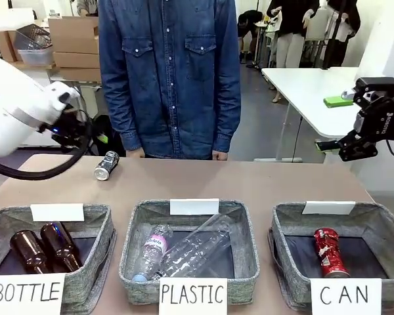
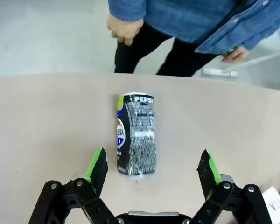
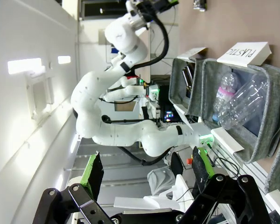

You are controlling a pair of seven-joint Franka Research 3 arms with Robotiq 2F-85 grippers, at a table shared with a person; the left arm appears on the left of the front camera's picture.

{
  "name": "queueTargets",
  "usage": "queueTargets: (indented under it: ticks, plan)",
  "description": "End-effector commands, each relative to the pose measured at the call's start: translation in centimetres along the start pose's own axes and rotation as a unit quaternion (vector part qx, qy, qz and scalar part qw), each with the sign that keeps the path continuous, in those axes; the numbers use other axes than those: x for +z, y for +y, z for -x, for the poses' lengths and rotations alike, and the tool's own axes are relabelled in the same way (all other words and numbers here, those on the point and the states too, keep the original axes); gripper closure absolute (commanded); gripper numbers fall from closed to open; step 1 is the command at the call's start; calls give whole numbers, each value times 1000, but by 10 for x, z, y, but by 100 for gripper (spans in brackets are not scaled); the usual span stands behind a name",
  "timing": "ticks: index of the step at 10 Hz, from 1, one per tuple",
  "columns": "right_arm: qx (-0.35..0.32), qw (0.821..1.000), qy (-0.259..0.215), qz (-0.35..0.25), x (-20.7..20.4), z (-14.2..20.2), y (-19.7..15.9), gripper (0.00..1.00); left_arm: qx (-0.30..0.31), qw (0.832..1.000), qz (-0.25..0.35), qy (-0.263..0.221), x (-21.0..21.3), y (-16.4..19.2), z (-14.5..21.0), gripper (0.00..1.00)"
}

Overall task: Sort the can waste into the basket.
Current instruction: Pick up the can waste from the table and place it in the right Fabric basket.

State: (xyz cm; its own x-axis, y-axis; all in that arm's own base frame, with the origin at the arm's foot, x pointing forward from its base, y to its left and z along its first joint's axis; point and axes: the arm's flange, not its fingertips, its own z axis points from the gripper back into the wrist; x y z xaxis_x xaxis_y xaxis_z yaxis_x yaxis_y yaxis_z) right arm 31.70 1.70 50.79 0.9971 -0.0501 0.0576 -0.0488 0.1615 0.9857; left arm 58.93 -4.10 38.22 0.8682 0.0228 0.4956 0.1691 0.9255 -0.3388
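Tan tabletop (image 1: 262, 180) is seen in the front view with three grey baskets along its near edge. At 7 o'clock the BOTTLE basket (image 1: 100, 259) holds two brown bottles (image 1: 44, 248). At 6 o'clock the PLASTIC basket (image 1: 132, 252) holds clear bottles (image 1: 192, 252). At 5 o'clock the CAN basket (image 1: 284, 220) holds the red can (image 1: 329, 252), laid on its side with its long axis running near to far, roughly 5 to 11 o'clock.

Farther back, at 10 o'clock, the dark can (image 1: 106, 165) is laid on the bare table near the far edge, well apart from the baskets. A silver end is turned toward 7 o'clock and the other end toward 1 o'clock. Behind the table a person (image 1: 169, 79) in a denim shirt is seen standing.

Print on the dark can is made out in the left wrist view alone: there the long axis runs from 6 to 12 o'clock, with the lettered end farthest away. The left gripper (image 2: 152, 161) is held over it with fingers spread wide, the can lying between them, nearer the 9 o'clock finger and untouched. The person's hands (image 2: 123, 28) are shown beyond the table edge.

At 3 o'clock in the front view the right gripper (image 1: 335, 147) is raised beside the table. Its own view is rolled sideways; its fingers (image 3: 94, 168) are spread wide with nothing between them, and the plastic basket and the left arm (image 3: 126, 42) are seen beyond.
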Motion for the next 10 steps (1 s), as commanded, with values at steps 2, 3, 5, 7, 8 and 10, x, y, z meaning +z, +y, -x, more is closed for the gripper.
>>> queueTargets:
  ticks: [2, 3, 5, 7, 8, 10]
  plan:
    - [-2, 1000, 3, 0, 1, 0, 3, 0, -28, 997, -37, 54, -47, -14, -6, 0]
    - [-2, 1000, 3, 0, 1, 0, 3, 0, -39, 996, -51, 68, -62, -18, -3, 0]
    - [-2, 1000, 3, 0, 1, 0, 3, 0, -52, 992, -68, 89, -80, -22, 5, 0]
    - [-2, 1000, 3, 0, 1, 0, 3, 0, -49, 991, -92, 80, -84, -24, 9, 0]
    - [-2, 1000, 3, 0, 1, 0, 3, 0, -48, 988, -121, 85, -85, -22, 9, 59]
    - [-2, 1000, 3, 0, 1, 0, 3, 0, -56, 987, -124, 89, -88, -21, 13, 100]
